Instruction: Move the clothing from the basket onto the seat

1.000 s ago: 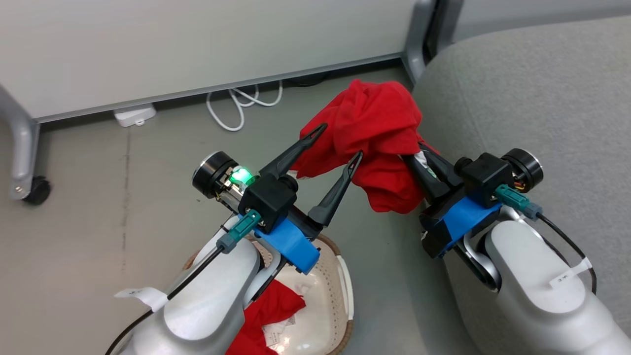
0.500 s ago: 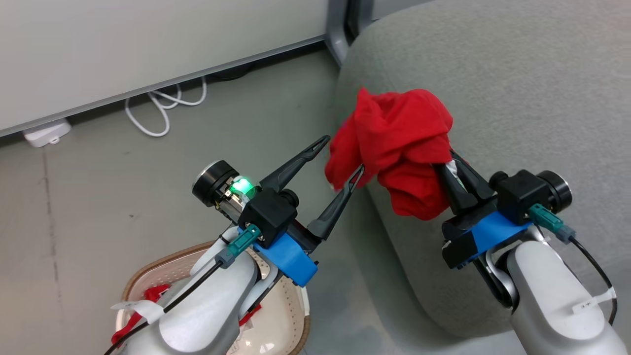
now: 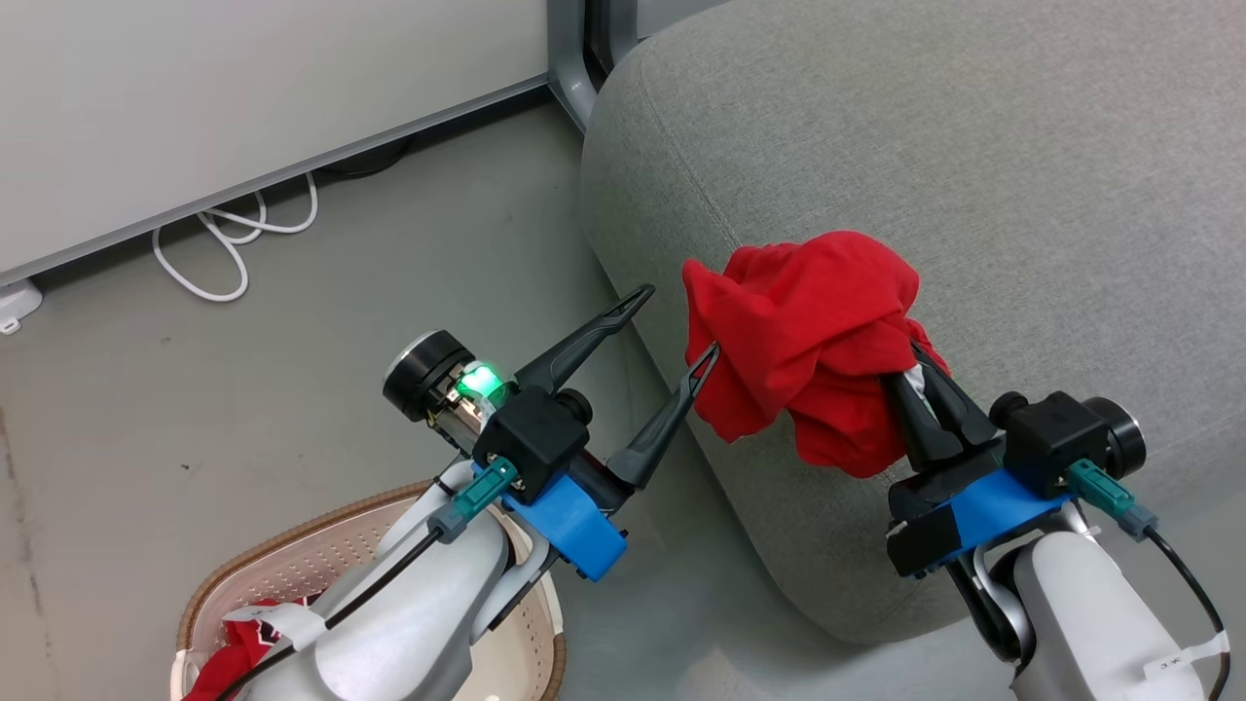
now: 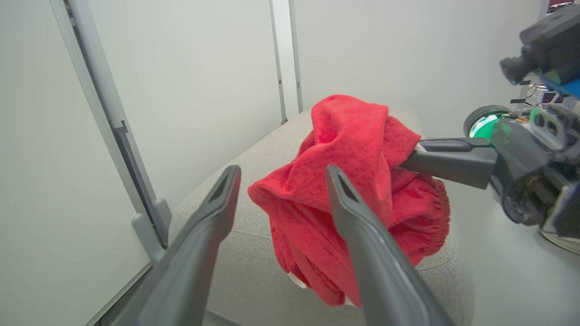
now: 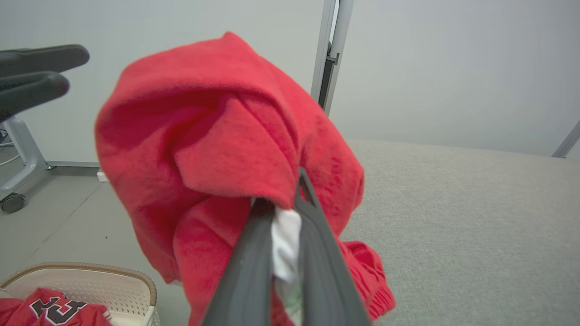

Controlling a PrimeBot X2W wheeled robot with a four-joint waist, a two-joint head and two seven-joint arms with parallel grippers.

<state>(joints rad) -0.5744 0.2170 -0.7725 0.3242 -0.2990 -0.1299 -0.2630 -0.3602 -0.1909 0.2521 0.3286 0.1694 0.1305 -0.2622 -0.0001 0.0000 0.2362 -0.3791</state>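
Observation:
My right gripper (image 3: 912, 378) is shut on a bunched red garment (image 3: 808, 341) with a strip of white trim between the fingers (image 5: 283, 199). The garment hangs over the left front edge of the grey seat (image 3: 973, 175). My left gripper (image 3: 679, 319) stands open just left of the garment, its right fingertip touching or nearly touching the cloth (image 4: 358, 149), with nothing between its fingers. The cream basket (image 3: 321, 540) with a brown rim sits on the floor at the lower left. A second red garment (image 5: 50, 308) with a black-and-white number lies in it.
A white cable (image 3: 224, 253) loops on the grey floor by a white partition. The partition's grey metal post (image 3: 569, 58) stands at the seat's far corner. A wheeled grey leg (image 5: 13, 199) is further left. My left forearm covers part of the basket.
The head camera has swung to the right. My right gripper has carried the red garment from above the floor beside the seat to over the seat's edge. The left gripper stays open alongside.

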